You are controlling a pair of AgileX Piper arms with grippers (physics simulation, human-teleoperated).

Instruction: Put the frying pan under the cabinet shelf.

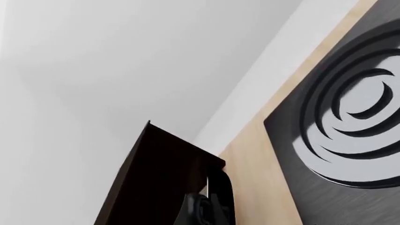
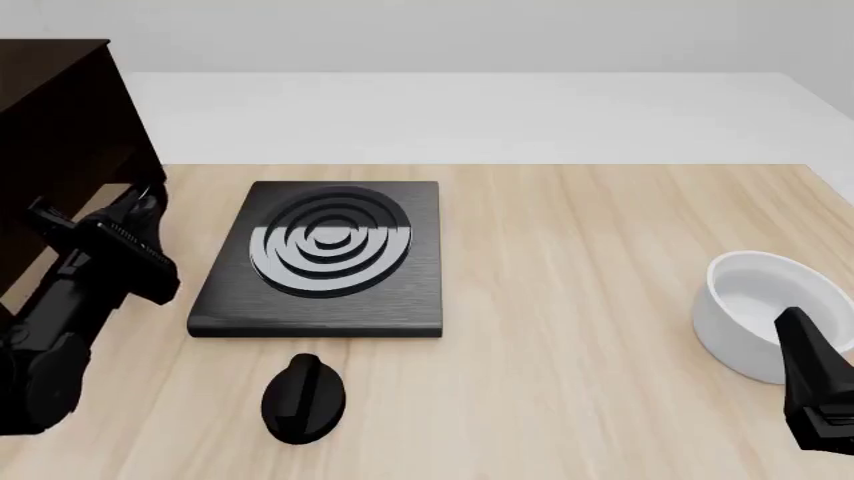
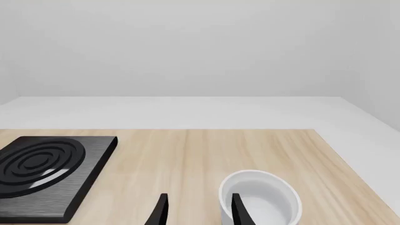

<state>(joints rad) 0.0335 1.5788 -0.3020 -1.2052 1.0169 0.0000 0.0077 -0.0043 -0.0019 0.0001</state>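
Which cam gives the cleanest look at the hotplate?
Front view: the whole hotplate shows, square and flat on the table, silver rings clear, nothing covering it. The right wrist view catches it only partly, cut off at the frame edge. The left wrist view shows it close, tilted and cropped.

We see the cabinet [image 2: 60, 150] cut by the front view's left edge, and the right gripper [image 3: 196, 211] cut off by its right edge.

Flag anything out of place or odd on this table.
A black knob lies loose on the table in front of the hotplate, attached to nothing. The white bowl sits upright; nothing looks spilled or damaged.
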